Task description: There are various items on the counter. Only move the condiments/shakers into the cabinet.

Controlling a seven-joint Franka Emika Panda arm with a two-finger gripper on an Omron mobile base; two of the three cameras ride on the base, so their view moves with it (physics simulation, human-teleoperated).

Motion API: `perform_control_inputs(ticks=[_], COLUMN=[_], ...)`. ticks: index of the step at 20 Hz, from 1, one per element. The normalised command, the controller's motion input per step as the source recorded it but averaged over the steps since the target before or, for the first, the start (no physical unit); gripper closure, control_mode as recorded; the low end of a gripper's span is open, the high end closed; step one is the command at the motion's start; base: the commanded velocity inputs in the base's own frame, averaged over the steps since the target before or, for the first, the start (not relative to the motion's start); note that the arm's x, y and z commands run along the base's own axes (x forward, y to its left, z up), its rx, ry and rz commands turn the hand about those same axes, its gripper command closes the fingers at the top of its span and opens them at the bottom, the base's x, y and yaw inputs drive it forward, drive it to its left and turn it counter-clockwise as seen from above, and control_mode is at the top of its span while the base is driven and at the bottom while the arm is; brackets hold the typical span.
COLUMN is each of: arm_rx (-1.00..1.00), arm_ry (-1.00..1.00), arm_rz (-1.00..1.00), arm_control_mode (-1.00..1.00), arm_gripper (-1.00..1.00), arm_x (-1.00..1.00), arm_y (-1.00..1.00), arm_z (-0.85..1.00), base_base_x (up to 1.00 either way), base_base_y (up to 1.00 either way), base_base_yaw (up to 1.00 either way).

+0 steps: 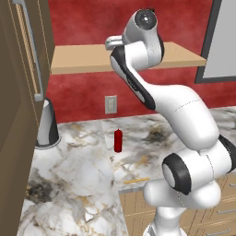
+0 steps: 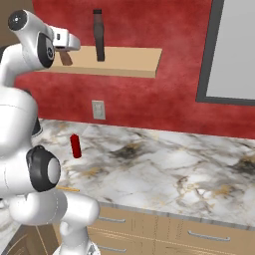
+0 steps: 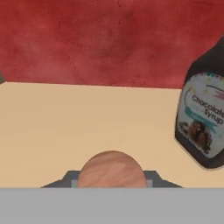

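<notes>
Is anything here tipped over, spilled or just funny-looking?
Nothing is spilled or broken. The chocolate syrup bottle stands upright on the cabinet shelf, and the red bottle stands upright on the counter. The one tilted thing is the tan shaker, which leans in the pincer above the shelf.

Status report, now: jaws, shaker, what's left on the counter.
Gripper over the cabinet shelf, jaws shut on the tan shaker. Chocolate syrup bottle upright on the shelf, apart from it. Red bottle on the counter. Nothing in the way.
</notes>
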Motion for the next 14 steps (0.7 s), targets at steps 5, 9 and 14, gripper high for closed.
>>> perform_control_inputs(ticks=[5,9,14], arm_rx=[0.0,-0.01,-0.03], arm_ry=[0.0,-0.01,-0.03], arm_rz=[0.0,0.0,0.0], arm_control_mode=[-1.0,-1.0,-1.0], arm_gripper=[-1.0,-1.0,-1.0], arm_x=[0.19,0.07,0.14], arm_y=[0.0,0.0,0.0], arm_z=[0.0,-0.02,-0.07], base_base_x=[0.0,0.0,0.0], base_base_y=[0.0,0.0,0.0], base_base_yaw=[0.0,0.0,0.0])
